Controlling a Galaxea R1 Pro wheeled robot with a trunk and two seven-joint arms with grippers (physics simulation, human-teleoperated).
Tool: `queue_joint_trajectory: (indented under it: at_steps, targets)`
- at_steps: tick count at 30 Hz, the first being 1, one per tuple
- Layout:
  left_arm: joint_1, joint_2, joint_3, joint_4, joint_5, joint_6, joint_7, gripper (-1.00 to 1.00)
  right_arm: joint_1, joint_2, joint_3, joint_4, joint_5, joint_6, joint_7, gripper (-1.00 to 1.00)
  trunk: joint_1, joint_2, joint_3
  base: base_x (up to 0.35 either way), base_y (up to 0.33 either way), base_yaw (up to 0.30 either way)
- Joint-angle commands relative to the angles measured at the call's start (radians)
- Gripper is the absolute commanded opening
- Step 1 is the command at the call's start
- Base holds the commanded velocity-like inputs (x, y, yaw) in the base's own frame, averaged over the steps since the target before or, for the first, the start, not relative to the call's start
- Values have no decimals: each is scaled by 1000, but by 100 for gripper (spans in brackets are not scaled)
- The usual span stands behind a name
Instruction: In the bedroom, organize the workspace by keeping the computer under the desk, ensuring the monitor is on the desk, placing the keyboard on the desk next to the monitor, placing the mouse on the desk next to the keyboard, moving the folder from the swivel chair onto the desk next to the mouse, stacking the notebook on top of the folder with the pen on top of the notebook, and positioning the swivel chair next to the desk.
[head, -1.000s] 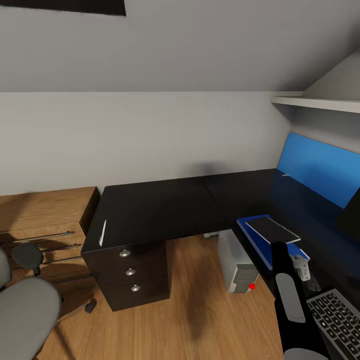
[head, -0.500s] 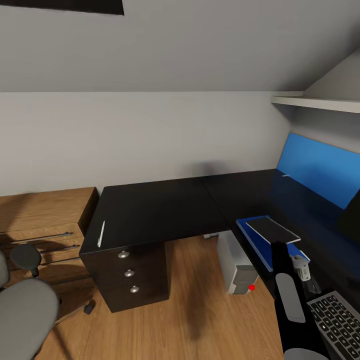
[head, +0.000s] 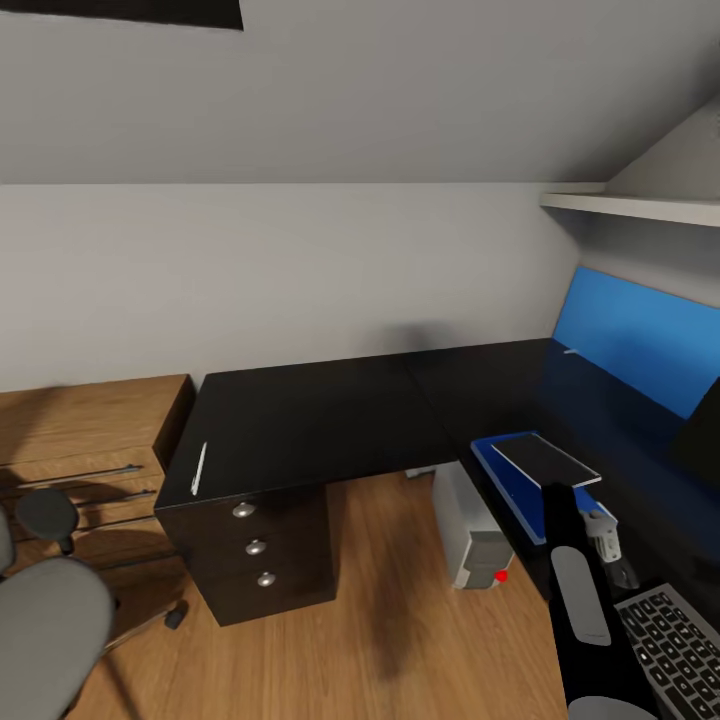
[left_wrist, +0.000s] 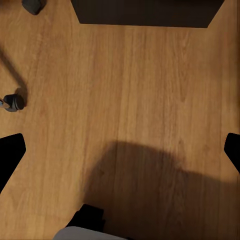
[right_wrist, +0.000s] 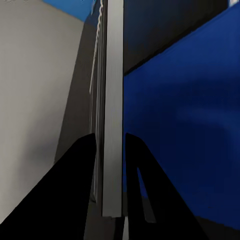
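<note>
Left of tabletop: swivel chair, not yet alongside.
Tabletop's left edge: pen, unstacked.
Right wing: right tool clenched on notebook, over folder for stacking.
Left tool: released, above floor.

Grey walls, wood floor, wooden drawer unit, white shelf
</note>
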Motion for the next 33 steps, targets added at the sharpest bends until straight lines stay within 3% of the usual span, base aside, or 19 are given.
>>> queue_joint_trajectory:
  at_steps: [1, 21, 22, 33]
  targets:
    - [-1, 1, -8, 0, 9, -4, 7, 100, -1, 0, 0, -1, -12, -5, 1, -100, 0, -1, -1, 18, -48, 0]
    - [-1, 2, -8, 0, 10, -4, 8, 100, -1, 1, 1, -1, -11, -5, 2, -100, 0, -1, -1, 2, -6, 0]
    - [-1, 2, -8, 0, 10, -4, 8, 100, -1, 1, 1, -1, -11, -5, 2, 100, 0, -1, -1, 0, 0, 0]
    - [-1, 2, -8, 0, 10, -4, 8, 100, -1, 1, 16, -2, -11, -7, 2, 100, 0, -1, -1, 0, 0, 0]
